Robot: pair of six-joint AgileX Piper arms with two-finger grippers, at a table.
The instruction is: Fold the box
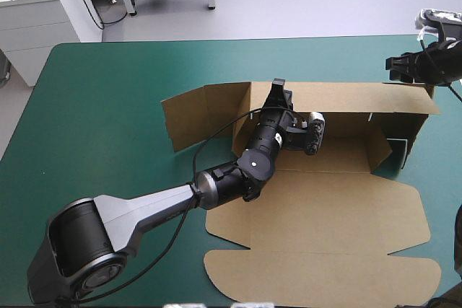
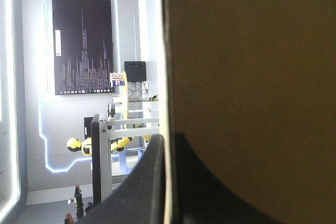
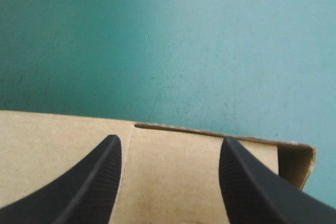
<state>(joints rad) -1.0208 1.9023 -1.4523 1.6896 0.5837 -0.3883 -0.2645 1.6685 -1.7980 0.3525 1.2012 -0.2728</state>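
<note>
Roughly mid-table, the brown box (image 1: 317, 207) lies partly formed on the teal-green cover (image 1: 108, 106): long far wall raised, a side flap at its left end splayed outward, lid panel flat toward the near edge. On the far wall's top edge, near its left end, sits the left gripper (image 1: 278, 90). Its wrist view shows the board's edge running up between the black fingers (image 2: 149, 182), which are nearly closed and pinch the sheet. Over the box's far right corner hovers the right gripper (image 1: 401, 68). Its wrist view has the fingers spread wide above the wall's upper edge, bare cover beyond.
</note>
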